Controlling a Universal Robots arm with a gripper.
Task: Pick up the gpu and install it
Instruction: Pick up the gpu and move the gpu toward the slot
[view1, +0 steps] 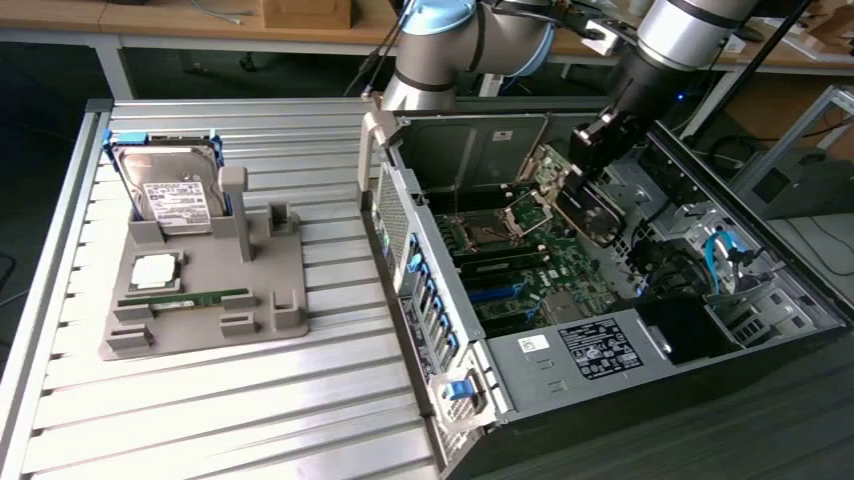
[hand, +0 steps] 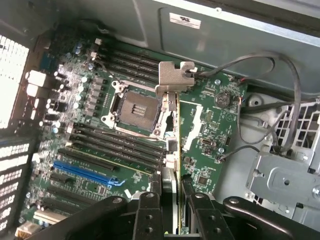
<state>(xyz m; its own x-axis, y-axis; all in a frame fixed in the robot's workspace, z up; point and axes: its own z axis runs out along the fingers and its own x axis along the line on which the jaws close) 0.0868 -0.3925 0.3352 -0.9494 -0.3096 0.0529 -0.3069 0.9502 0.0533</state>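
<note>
The gpu (view1: 589, 208) hangs tilted inside the open computer case (view1: 561, 350), above the green motherboard (view1: 514, 285). My gripper (view1: 591, 150) is shut on its upper edge. In the wrist view the gpu (hand: 176, 130) shows edge-on as a thin board with its metal end bracket (hand: 175, 77) at the far end. It sits pinched between my two black fingers (hand: 149, 207), and my gripper (hand: 173, 197) hovers over the motherboard (hand: 210, 145) beside the CPU socket (hand: 134, 107). The card is clear of the slots below.
A blue expansion slot (hand: 85, 172) and black slots lie on the board. Loose cables (hand: 280, 100) and a metal drive cage (hand: 285, 180) flank it. On the slatted table a grey fixture (view1: 200, 300) holds a hard drive (view1: 171, 195), a CPU (view1: 154, 270) and a memory stick (view1: 187, 297).
</note>
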